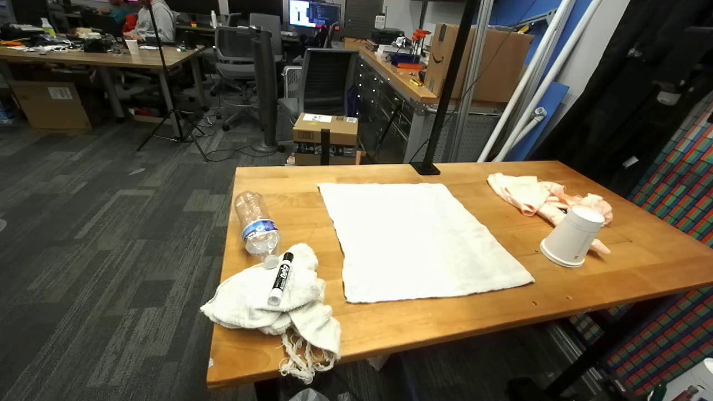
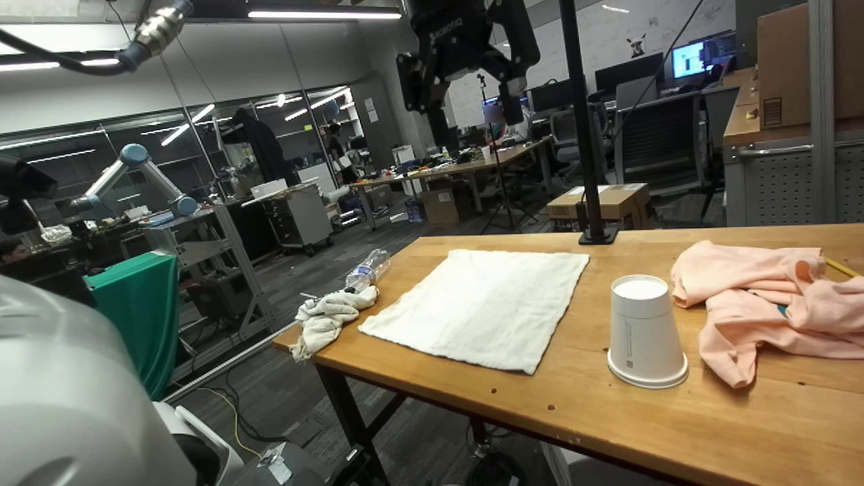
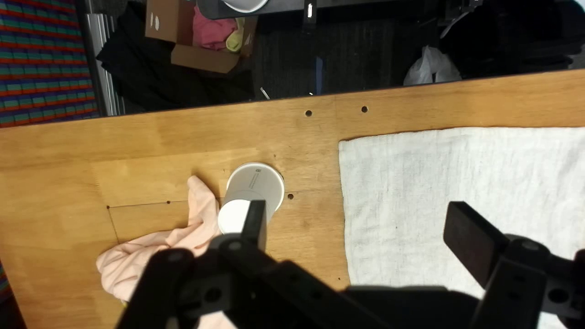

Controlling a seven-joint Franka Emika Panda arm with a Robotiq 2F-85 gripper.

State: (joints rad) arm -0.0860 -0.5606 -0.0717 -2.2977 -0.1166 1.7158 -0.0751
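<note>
Standing mouth-down, the white cup (image 2: 646,334) has a vertical long axis.

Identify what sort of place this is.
Probably a robotics lab or workshop: another robot arm stands in the background, a long desk is cluttered with small items, and a bench has drawers.

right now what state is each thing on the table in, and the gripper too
gripper: open, empty
white cup: upside down
white cloth: spread flat
peach cloth: crumpled
yellow stick: partly hidden
bottle: lying on its side
fringed cloth: bunched up
marker: lying on the fringed cloth
</note>
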